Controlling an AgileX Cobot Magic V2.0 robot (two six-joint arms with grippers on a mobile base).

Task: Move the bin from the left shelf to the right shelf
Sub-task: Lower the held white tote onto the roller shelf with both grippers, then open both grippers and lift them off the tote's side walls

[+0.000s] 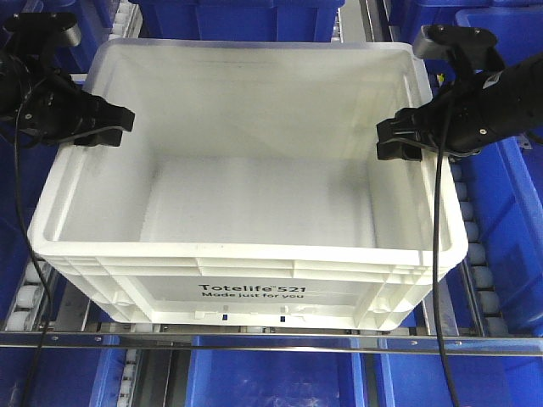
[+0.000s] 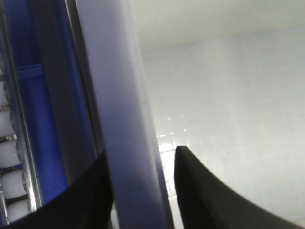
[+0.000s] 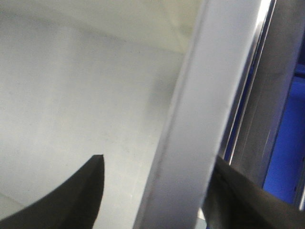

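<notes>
With the bin (image 1: 254,246) sitting empty on the roller shelf (image 1: 475,254), its printed "Totelife 521" side nearest the camera, the step in hand reads as the two-arm release after the set-down. Blue bins (image 1: 509,195) sit below the bin, to both sides and behind it. The left pincer (image 1: 106,125) straddles the bin's left rim; the wrist view shows one finger (image 2: 209,195) inside the wall and one outside, a sliver of gap on the inner side, so not clearly clamped. The right pincer (image 1: 399,140) straddles the right rim, fingers either side, contact unclear. Next move likely calls for opening both pincers, then pulling them back off the rims.
</notes>
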